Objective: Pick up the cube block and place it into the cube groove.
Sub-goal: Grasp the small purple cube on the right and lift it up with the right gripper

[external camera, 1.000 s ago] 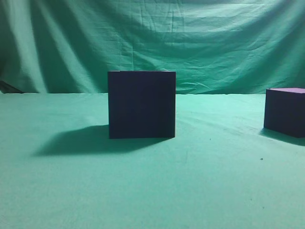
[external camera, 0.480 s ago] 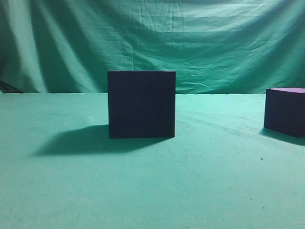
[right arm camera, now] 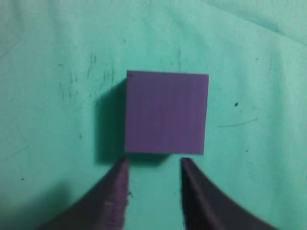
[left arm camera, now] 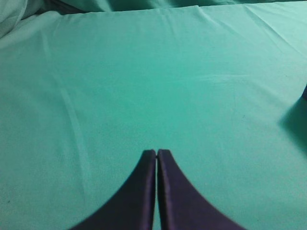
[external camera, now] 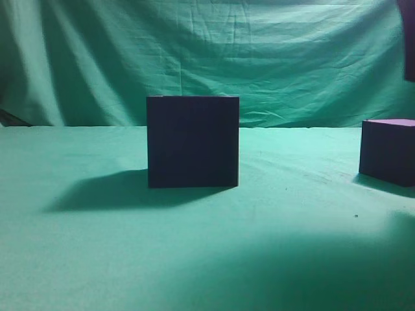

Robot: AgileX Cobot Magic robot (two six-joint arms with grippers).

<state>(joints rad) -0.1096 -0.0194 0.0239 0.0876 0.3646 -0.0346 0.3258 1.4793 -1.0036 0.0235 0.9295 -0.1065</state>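
The cube block [external camera: 388, 151], small and dark with a lighter purple top, sits on the green cloth at the right edge of the exterior view. The right wrist view shows its purple top [right arm camera: 167, 112] from above. My right gripper [right arm camera: 154, 163] is open and empty, its fingertips just short of the block's near edge. A dark part of the right arm [external camera: 408, 39] shows at the top right of the exterior view. The large dark box [external camera: 192, 141] with the cube groove stands mid-table; the groove itself is hidden. My left gripper [left arm camera: 156, 152] is shut and empty over bare cloth.
Green cloth covers the table [external camera: 207, 259] and hangs as a backdrop [external camera: 207, 52]. A broad shadow lies over the front right of the table. A dark edge [left arm camera: 304, 93] shows at the right border of the left wrist view.
A dark part of the right arm has come into the top right corner of the exterior view, and a broad shadow has spread over the front of the table. Both blocks stand unmoved.
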